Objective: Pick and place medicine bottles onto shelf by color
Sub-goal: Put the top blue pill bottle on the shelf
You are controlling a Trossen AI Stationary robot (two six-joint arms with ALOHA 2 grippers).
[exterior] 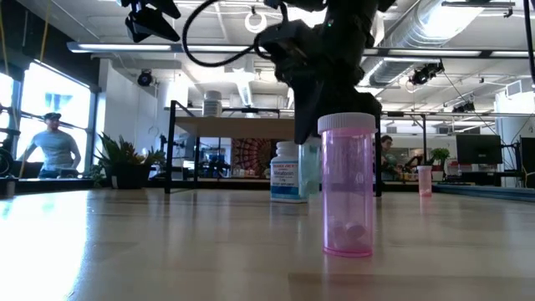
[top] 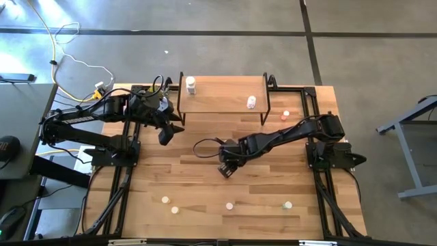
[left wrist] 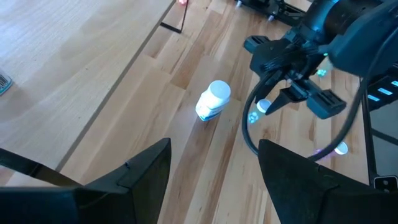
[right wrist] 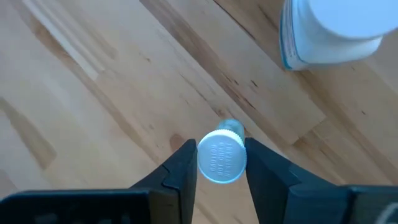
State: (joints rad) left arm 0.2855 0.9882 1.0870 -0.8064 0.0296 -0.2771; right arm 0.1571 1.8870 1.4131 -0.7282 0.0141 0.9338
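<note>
The right end effector grips a small upright bottle, probably tinted; the shelf lies beyond, while the left end effector hangs open.

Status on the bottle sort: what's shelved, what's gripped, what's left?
Done: two white bottles stand on the shelf. In hand: right gripper shut on a small bottle mid-table. Left: a white bottle beside it, four near the front edge and one right of the shelf.

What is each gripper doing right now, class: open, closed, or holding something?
Left gripper: open, holding nothing.
Right gripper: shut on a small bottle by its cap.
</note>
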